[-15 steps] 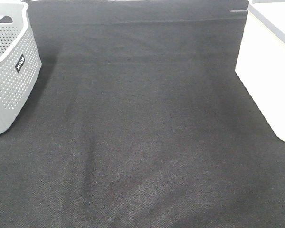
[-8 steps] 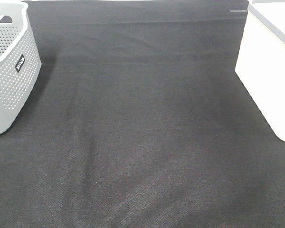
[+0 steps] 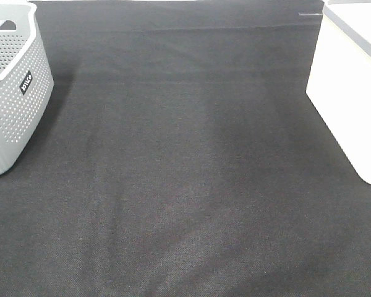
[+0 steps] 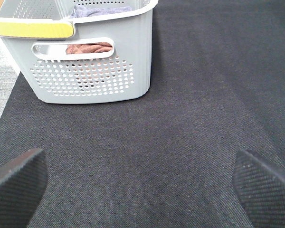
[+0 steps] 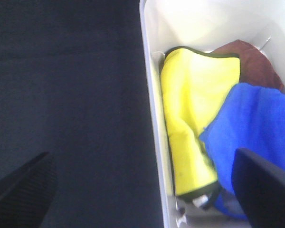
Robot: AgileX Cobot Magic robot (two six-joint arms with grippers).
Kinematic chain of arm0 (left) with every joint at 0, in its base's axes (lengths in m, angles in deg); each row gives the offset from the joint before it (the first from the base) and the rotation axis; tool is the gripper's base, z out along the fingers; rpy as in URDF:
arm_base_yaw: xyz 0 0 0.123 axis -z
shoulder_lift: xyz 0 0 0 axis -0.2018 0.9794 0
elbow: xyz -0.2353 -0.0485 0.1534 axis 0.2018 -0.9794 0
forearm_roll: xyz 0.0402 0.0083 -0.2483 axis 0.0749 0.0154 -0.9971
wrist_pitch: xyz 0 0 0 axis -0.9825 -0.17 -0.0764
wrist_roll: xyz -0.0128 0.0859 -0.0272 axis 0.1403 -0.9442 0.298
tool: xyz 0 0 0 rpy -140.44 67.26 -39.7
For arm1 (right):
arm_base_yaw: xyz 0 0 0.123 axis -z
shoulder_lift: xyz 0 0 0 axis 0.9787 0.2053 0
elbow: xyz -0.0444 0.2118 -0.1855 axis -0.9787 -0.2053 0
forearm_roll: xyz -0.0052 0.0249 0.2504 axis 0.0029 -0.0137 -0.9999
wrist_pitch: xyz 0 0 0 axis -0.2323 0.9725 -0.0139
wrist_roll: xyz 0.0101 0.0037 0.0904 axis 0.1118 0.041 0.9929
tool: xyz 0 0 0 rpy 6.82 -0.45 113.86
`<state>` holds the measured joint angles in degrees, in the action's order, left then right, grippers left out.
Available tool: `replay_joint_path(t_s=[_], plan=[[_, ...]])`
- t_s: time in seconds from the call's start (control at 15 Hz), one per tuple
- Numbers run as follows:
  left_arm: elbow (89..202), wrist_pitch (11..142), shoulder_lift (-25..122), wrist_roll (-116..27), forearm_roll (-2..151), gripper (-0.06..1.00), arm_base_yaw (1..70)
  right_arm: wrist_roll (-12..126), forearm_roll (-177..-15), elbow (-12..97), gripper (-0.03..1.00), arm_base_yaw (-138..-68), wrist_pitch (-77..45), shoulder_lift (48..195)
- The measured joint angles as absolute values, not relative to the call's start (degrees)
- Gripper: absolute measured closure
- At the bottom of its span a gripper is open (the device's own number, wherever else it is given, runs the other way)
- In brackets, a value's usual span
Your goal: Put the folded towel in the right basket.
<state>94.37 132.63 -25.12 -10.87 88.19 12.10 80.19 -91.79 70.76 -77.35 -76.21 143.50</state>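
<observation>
Holding nothing, my left fingers [image 4: 16, 183] and right fingers [image 5: 263, 185] are spread; a yellow towel [image 5: 190, 114] lies in the right basket [image 5: 152, 118]; bench [image 3: 191, 173] bare; job looks done.

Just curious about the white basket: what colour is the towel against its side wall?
Bright yellow towel with dark trim, clearest in the right wrist view.

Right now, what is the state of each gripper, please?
Left gripper: open, holding nothing.
Right gripper: open, holding nothing.
</observation>
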Motion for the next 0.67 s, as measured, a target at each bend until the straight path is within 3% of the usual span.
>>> replay_joint_path(t_s=[0.13,0.2,0.67], plan=[[94.37,132.63,-25.12,-10.87,88.19,-0.04,12.10,80.19,-92.42,60.79,0.00,-77.35,-76.21,132.27],[94.37,132.63,-25.12,-10.87,88.19,-0.04,12.10,80.19,-92.42,60.79,0.00,-77.35,-76.21,132.27],[94.37,132.63,-25.12,-10.93,88.19,-0.04,12.10,77.44,-91.10,22.18,0.00,-77.35,-76.50,85.18]])
